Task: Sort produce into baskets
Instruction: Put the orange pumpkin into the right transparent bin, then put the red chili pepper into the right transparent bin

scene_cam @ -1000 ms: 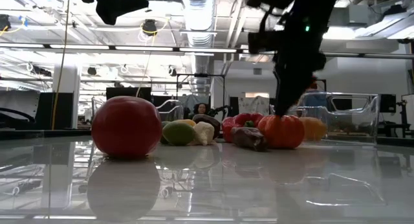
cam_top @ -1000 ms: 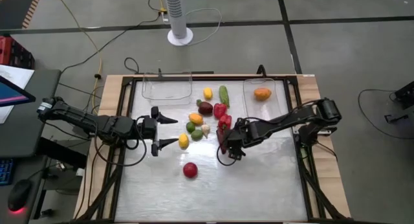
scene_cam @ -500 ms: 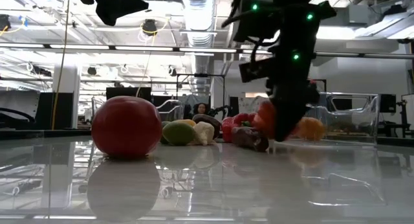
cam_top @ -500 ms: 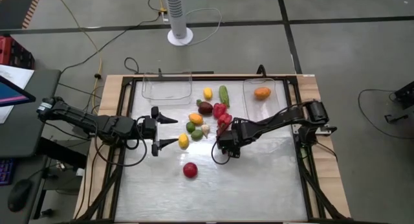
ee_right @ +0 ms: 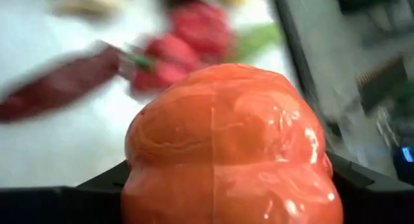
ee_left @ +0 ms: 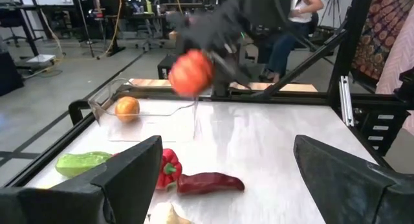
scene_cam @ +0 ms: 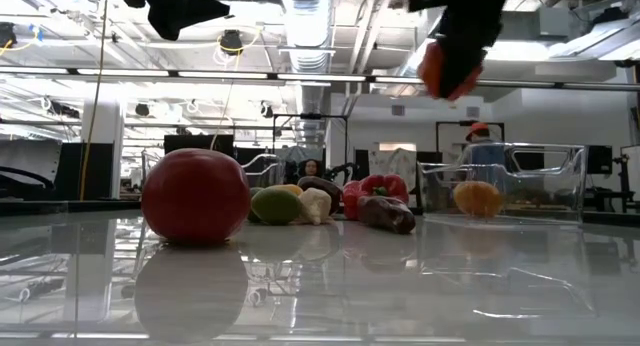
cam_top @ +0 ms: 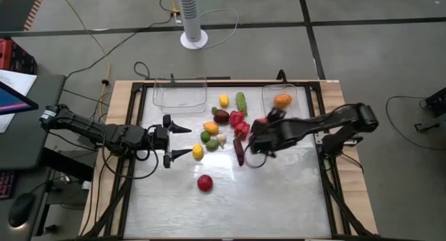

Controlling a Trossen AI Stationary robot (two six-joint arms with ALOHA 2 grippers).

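Note:
My right gripper (cam_top: 259, 132) is shut on a round, lobed orange-red piece of produce (scene_cam: 449, 67) and holds it high above the table, between the produce pile and the right basket (cam_top: 270, 92). That basket holds one orange fruit (cam_top: 282, 100). The left basket (cam_top: 180, 95) holds nothing. Several pieces lie on the table in a cluster: a red pepper (cam_top: 237, 119), a green cucumber (cam_top: 241, 102) and a dark red chili (cam_top: 239, 151). A red apple (cam_top: 205, 182) lies apart, nearer the front. My left gripper (cam_top: 182, 141) is open and empty, beside a yellow piece (cam_top: 197, 152). My right gripper pinches the orange-red produce by its two opposite sides (ee_right: 139, 175), one dark finger (ee_right: 97, 188) on either side. The produce is lifted clear of the table; it also shows in the left wrist view (ee_left: 190, 72).
A lemon (cam_top: 224, 99), a dark purple piece (cam_top: 221, 116), an orange piece (cam_top: 210, 127), a green lime (cam_top: 206, 137) and a white garlic (cam_top: 221, 139) also lie in the cluster. The table's near half holds only the apple. A person stands beyond the table in the left wrist view (ee_left: 304, 10).
My right gripper, shut on the orange-red produce at the table beside the chili, has risen and gone toward the far right, toward the right basket. The produce, which stood on the table, has tipped and is now lifted clear.

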